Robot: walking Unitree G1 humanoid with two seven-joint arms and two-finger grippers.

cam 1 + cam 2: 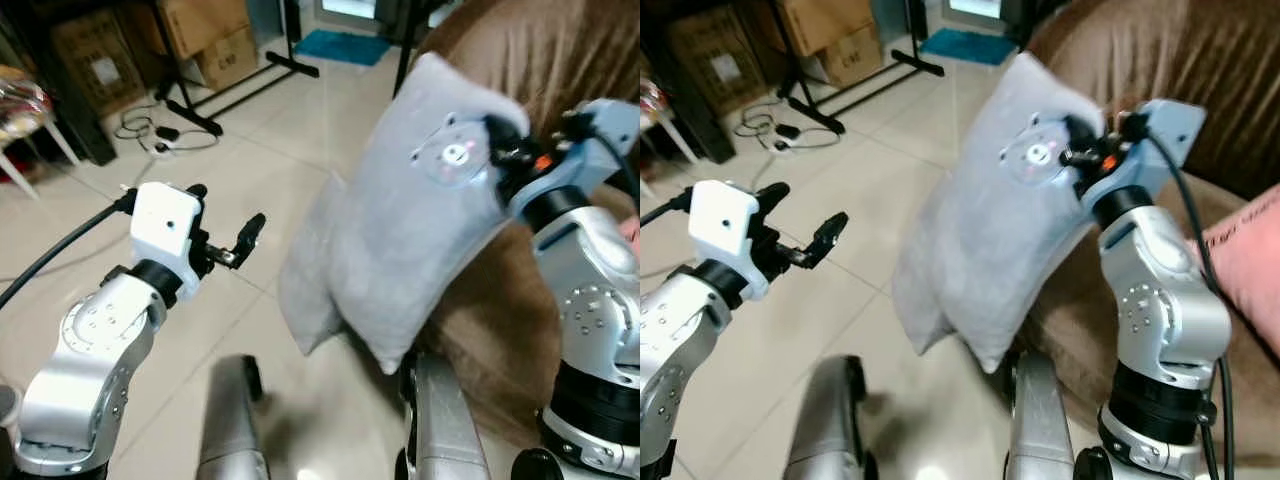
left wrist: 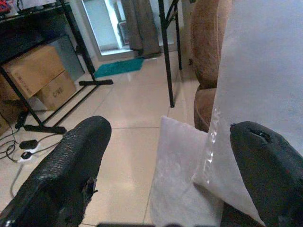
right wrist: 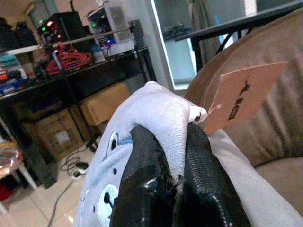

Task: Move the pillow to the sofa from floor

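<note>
One soft grey pillow (image 1: pixel 400 220) hangs pinched in the right tool (image 3: pixel 165 182) beside the brown sofa (image 1: pixel 1200 60); left tool (image 1: pixel 225 225) released.

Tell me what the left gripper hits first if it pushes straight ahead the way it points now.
Probably nothing close: the open left gripper points past the grey pillow's left side toward the black table legs, though depth is unclear.

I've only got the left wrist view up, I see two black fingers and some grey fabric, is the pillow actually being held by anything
Observer: Yes. The right gripper is shut on a top corner of the pillow, which hangs off the floor.
Operator: Okay, and where is it relative to the sofa?
Observer: It hangs in front of the brown sofa, not resting on it.
Operator: Is my left gripper touching it?
Observer: No. The left gripper is open, apart from the pillow, over the tiled floor.
</note>
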